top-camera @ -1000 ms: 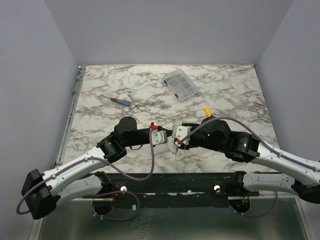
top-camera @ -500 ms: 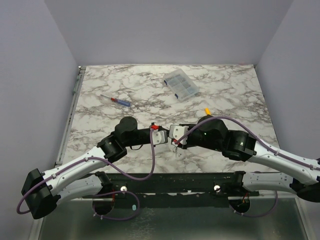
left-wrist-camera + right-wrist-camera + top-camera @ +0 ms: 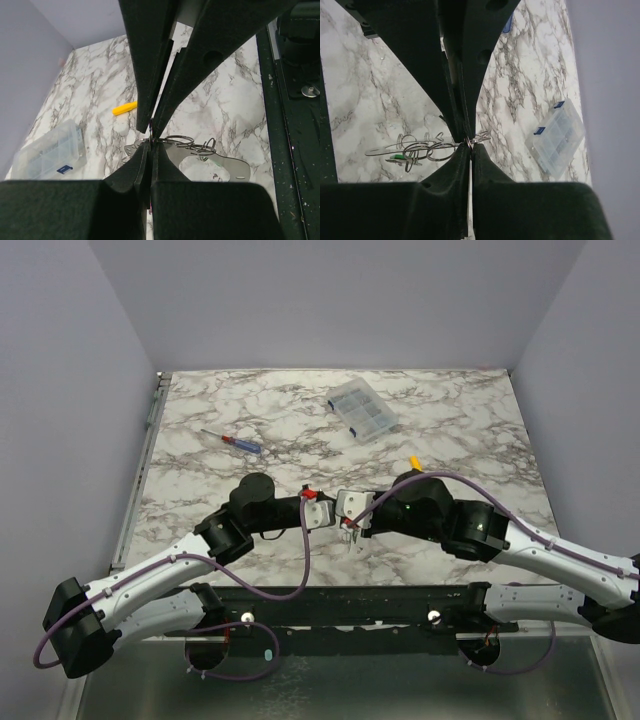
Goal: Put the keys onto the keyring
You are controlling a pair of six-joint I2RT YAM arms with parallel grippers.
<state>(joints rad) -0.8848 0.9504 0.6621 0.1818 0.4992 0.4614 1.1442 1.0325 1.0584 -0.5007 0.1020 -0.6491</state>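
The right end effector (image 3: 469,141) is beside the left end effector (image 3: 151,132) and has closed down to a thin pinch. It seems to grip one of the keys (image 3: 215,167), though exactly which piece is unclear. The left is fully closed on the keyring (image 3: 172,139). The cluster is held above the near middle of the surface (image 3: 250,410). With both ends held, threading can likely begin. The labels on the box (image 3: 362,410) are too small to read.
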